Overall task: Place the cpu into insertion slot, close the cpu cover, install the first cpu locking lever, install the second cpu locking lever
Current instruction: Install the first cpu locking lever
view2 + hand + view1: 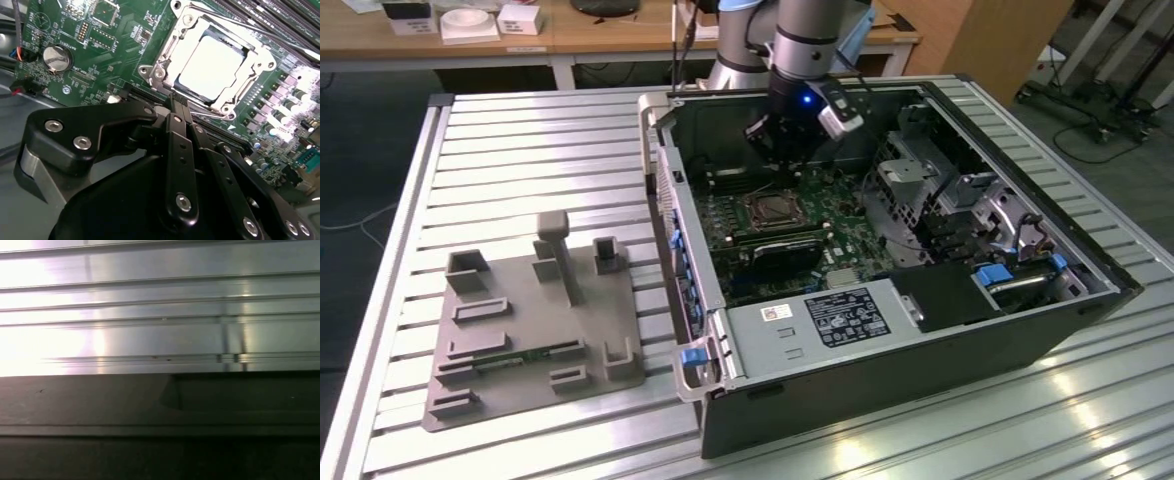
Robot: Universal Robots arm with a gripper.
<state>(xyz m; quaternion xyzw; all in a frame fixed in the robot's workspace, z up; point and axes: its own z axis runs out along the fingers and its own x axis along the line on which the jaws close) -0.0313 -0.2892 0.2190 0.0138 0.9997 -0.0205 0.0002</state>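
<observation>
The cpu (pixel 212 67) lies flat in the insertion slot (pixel 774 208) on the green motherboard, its silvery top showing. The cpu cover (pixel 167 57), a silvery frame, lies down around the chip's edges. A thin metal locking lever (pixel 240 22) runs along one side of the socket. My gripper (pixel 177 102) hangs just above the board beside the socket, its black fingers (pixel 180 150) pressed together with nothing between them. In the exterior view the gripper (pixel 778 152) is inside the open computer case, slightly behind the socket.
The open computer case (pixel 1107 290) lies on a slatted aluminium table (pixel 520 150), with drive cages and cables toward the exterior view's right. A grey fixture plate (pixel 520 340) with upright posts lies at the exterior view's left. Memory slots (pixel 280 15) flank the socket.
</observation>
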